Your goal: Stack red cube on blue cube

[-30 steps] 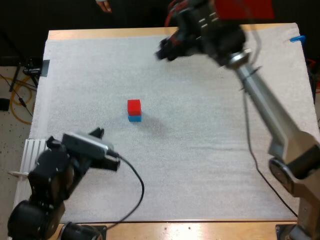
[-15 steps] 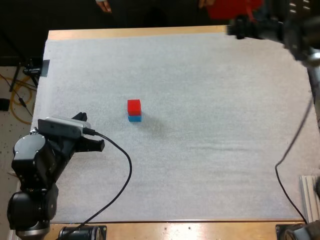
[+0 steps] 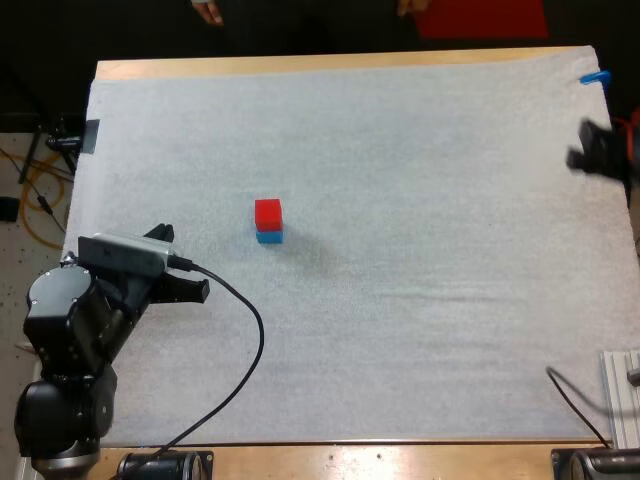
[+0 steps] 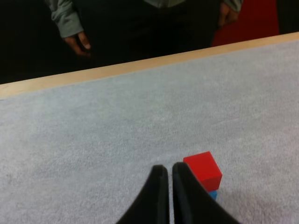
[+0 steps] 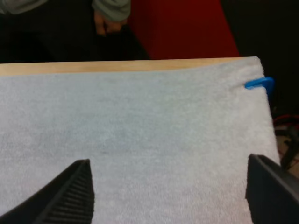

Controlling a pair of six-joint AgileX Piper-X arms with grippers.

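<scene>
Out in the middle of the white mat (image 3: pixel 420 330), the red cube (image 3: pixel 268 212) is sitting square on top of the blue cube (image 3: pixel 268 236), so the stack's up and neither arm is touching it. Left gripper (image 4: pixel 166 169) is high over the mat at the near-left side, pointed toward the stack, with its fingers (image 4: pixel 156 196) pressed together on nothing. From the left wrist view the red cube sits just past the fingertips, with a sliver of blue peeking out underneath it. Right gripper (image 5: pixel 168 161) is way off at the mat's right edge, well apart from the cubes, its fingers spread wide with just bare mat between them. You can see the wooden table (image 3: pixel 250 66) edge past the mat on the far side, and a person is standing behind it. A hand (image 4: pixel 77 43) coming out of a grey sleeve (image 4: pixel 63 16) hangs just beyond that edge.
</scene>
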